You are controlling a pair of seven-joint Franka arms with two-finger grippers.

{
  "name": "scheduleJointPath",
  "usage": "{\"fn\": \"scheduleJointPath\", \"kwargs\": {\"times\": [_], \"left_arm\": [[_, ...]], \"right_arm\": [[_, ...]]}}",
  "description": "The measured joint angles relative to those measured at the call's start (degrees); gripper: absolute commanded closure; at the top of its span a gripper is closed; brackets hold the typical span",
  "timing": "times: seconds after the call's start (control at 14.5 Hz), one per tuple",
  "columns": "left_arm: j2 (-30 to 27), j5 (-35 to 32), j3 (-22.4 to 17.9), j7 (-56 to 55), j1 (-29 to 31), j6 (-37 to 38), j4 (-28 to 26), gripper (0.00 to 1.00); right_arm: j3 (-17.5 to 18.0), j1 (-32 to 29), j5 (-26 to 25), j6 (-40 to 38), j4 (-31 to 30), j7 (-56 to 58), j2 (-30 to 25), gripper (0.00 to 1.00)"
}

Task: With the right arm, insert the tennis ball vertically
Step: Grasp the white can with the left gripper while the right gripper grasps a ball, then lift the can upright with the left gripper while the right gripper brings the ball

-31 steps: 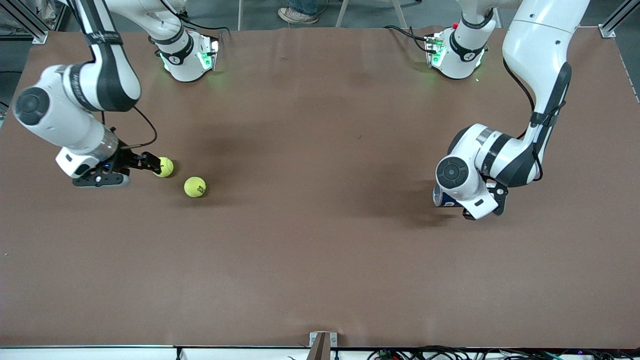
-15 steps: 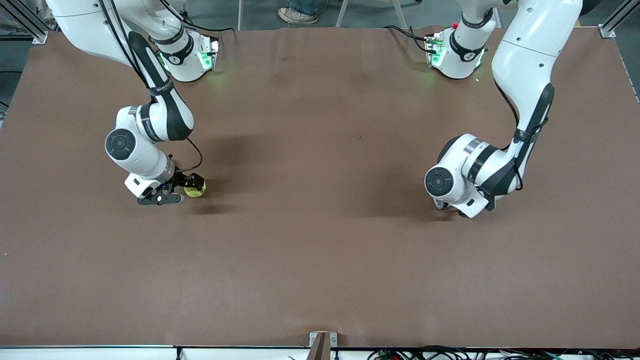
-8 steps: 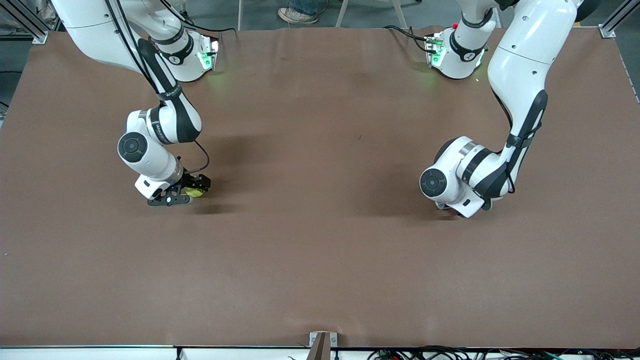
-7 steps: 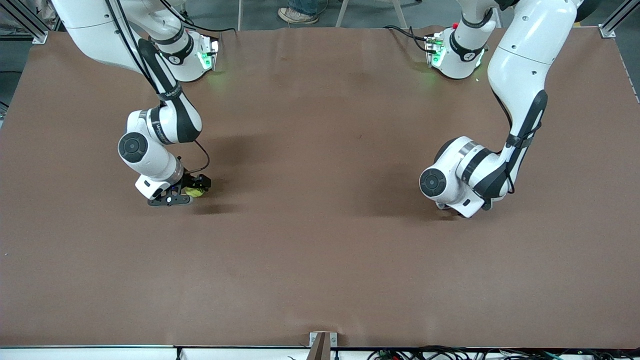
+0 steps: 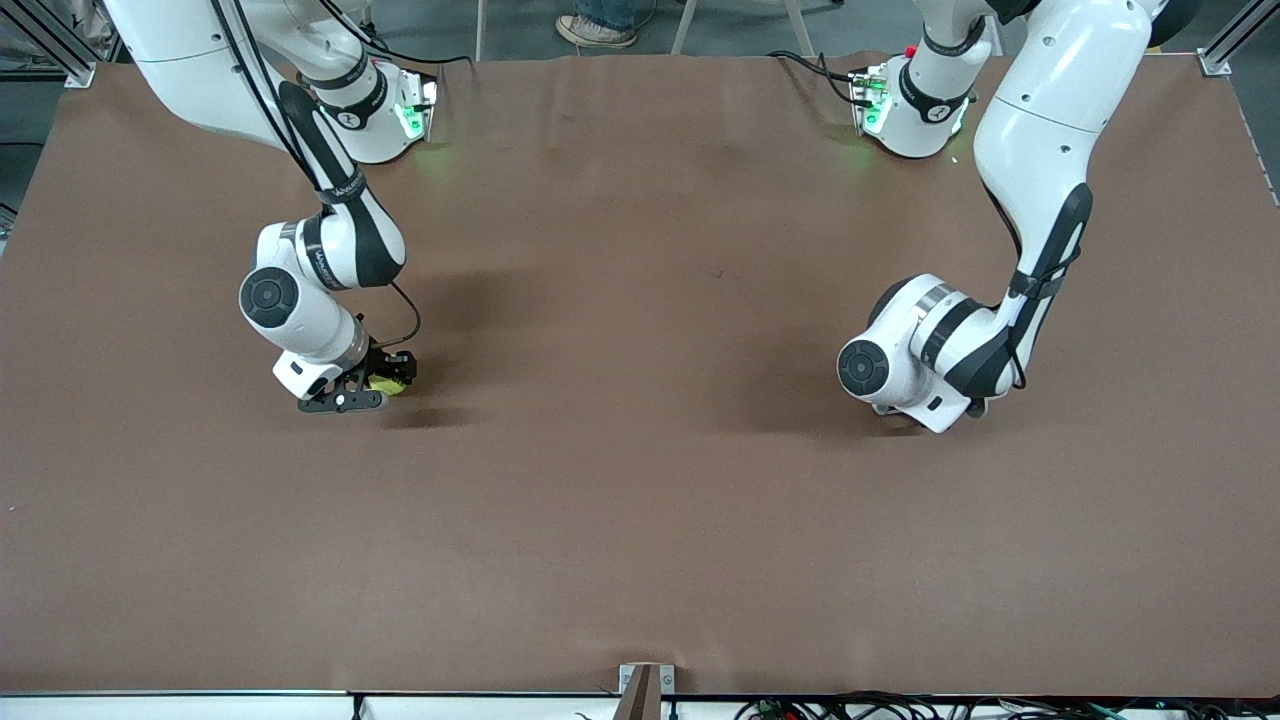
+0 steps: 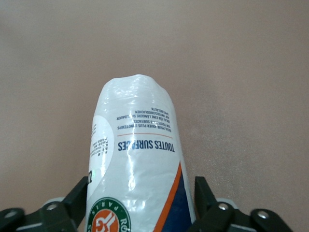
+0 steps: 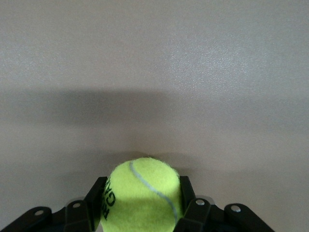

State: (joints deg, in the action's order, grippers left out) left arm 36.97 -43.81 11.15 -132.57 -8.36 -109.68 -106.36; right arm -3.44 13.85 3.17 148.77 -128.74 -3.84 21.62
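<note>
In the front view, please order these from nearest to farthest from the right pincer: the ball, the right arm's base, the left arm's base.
1. Ball: between the right pincer's fingers.
2. Right arm's base: at the table's edge, same end.
3. Left arm's base: toward the left arm's end.

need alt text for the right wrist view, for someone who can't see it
A yellow-green tennis ball sits clamped between the black fingers of the right gripper, low over the plain brown table. The ball's curved white seam and some black lettering show, and a broad soft shadow lies across the table.
</note>
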Motion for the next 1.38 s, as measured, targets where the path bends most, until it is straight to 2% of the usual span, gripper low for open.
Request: {"fn": "scheduleJointPath", "kwargs": {"times": [0.28, 0.48, 0.62, 0.83, 1.03, 1.17, 1.38], "left_arm": [[0.01, -0.02, 0.07, -0.27, -0.14, 0.57, 0.24, 0.26], [0.01, -0.02, 0.08, -0.26, -0.15, 0.59, 0.26, 0.27], [0.02, -0.05, 0.09, 0.05, -0.15, 0.59, 0.32, 0.27], [0.13, 0.09, 0.53, 0.95, -0.15, 0.13, 1.35, 0.27], [0.3, 3.33, 2.39, 3.15, -0.21, -0.06, 4.3, 0.27], [0.29, 7.67, 4.18, 5.11, -0.28, -0.05, 7.15, 0.27], [0.28, 15.55, 7.66, 7.86, -0.37, -0.03, 12.1, 0.27]], "right_arm": [[0.0, 0.0, 0.0, 0.0, 0.37, 0.0, 0.0, 0.65], [-0.01, 0.0, 0.0, -1.02, 3.09, 0.0, -0.12, 0.65], [-0.06, 0.0, 0.0, -6.87, 7.1, -0.18, -0.36, 0.65], [-0.08, 0.0, 0.0, -20.15, 16.03, -1.81, -0.87, 0.65], [-0.08, 0.0, 0.0, -29.96, 24.24, -2.99, -1.24, 0.65], [-0.08, 0.01, 0.0, -33.68, 27.71, -3.61, -1.26, 0.65], [-0.01, 0.11, 0.0, -34.66, 29.27, -6.39, -1.22, 0.65]]}}
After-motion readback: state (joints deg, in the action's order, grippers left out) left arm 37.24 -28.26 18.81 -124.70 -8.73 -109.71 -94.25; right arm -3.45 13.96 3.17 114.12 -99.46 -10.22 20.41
